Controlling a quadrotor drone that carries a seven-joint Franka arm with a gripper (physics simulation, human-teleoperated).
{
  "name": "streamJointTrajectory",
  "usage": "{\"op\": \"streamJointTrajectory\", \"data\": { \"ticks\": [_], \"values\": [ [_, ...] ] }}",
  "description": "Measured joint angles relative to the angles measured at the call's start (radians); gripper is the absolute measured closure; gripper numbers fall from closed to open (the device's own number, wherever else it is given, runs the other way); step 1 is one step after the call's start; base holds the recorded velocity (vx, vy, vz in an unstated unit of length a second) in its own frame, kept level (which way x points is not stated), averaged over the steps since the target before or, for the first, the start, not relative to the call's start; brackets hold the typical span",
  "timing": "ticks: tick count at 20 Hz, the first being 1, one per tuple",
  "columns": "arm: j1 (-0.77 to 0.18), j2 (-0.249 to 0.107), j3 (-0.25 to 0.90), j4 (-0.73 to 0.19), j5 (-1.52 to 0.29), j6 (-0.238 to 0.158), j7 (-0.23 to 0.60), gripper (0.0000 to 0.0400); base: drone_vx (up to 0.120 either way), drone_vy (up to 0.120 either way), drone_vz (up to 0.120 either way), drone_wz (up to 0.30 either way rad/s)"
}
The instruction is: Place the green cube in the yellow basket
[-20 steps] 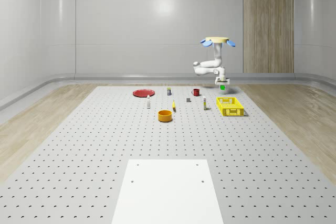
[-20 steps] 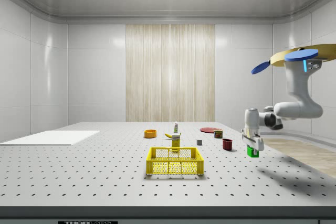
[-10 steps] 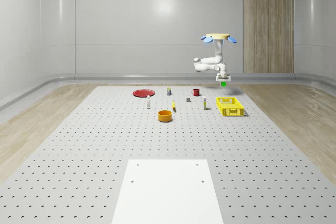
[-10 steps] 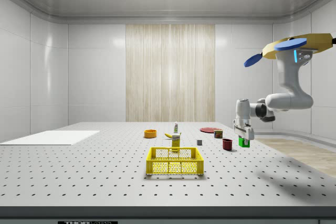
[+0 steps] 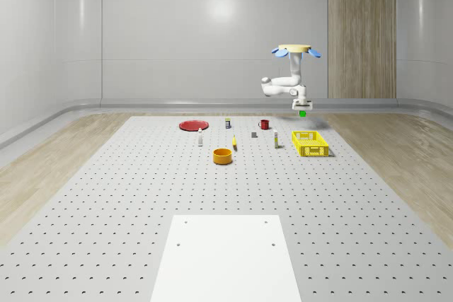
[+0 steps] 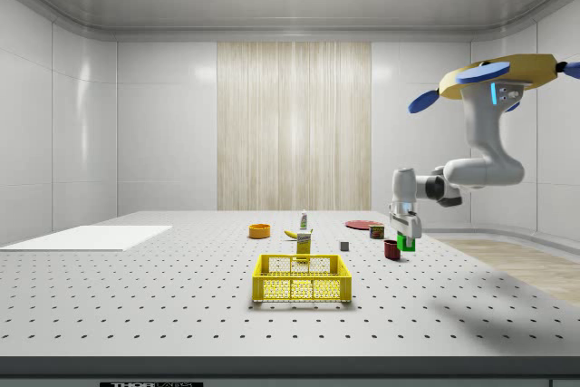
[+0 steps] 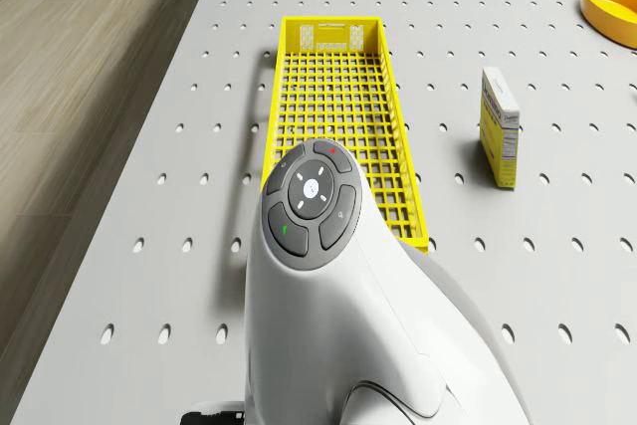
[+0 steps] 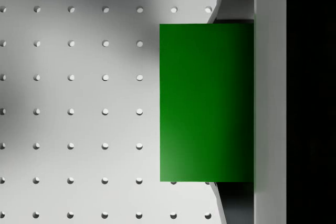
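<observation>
The green cube (image 5: 302, 113) (image 6: 407, 243) hangs in the air, with my gripper (image 5: 301, 109) (image 6: 405, 235) shut on it. The wrist view shows the cube (image 8: 207, 103) pressed against one finger (image 8: 270, 103) above the perforated table. The yellow basket (image 5: 310, 143) (image 6: 302, 278) stands on the table, nearer the whole-scene camera than the cube and to the cube's left in the side view. The drone (image 5: 296, 49) (image 6: 494, 74) hovers high, just past the basket's far end. In the drone view the arm (image 7: 318, 246) reaches out over the near end of the basket (image 7: 275, 116).
A yellow box (image 7: 500, 126) and an orange bowl (image 5: 223, 155) stand near the basket. A red mug (image 5: 264, 124), a red plate (image 5: 192, 125) and small bottles sit farther back. A white sheet (image 5: 226, 256) lies at the front. The wooden floor (image 5: 396, 153) borders the table.
Drone, arm and held cube have moved towards the side view's left, closer to the basket. The cube has risen a little above the table.
</observation>
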Motion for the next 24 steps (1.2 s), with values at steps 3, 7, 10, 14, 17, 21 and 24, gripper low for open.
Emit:
{"op": "streamJointTrajectory", "data": {
  "ticks": [3,7,10,14,17,21,24],
  "values": [
    [-0.002,-0.007,0.001,0.000,0.003,0.006,0.002,0.0149,0.120,-0.107,0.000,0.000],
    [-0.005,-0.016,0.003,0.001,0.007,0.015,0.004,0.0149,0.120,0.000,0.000,0.000],
    [-0.006,-0.022,0.005,0.001,0.010,0.021,0.005,0.0149,0.120,-0.067,0.000,0.000],
    [-0.009,-0.030,0.006,0.002,0.014,0.028,0.007,0.0149,0.120,-0.010,0.000,0.000],
    [-0.011,-0.036,0.007,0.002,0.016,0.034,0.009,0.0149,0.120,-0.053,0.000,0.000],
    [-0.013,-0.044,0.009,0.003,0.019,0.041,0.011,0.0149,0.120,0.000,0.000,0.000],
    [-0.014,-0.049,0.010,0.003,0.022,0.046,0.012,0.0149,0.120,0.000,0.000,0.000]
  ]
}}
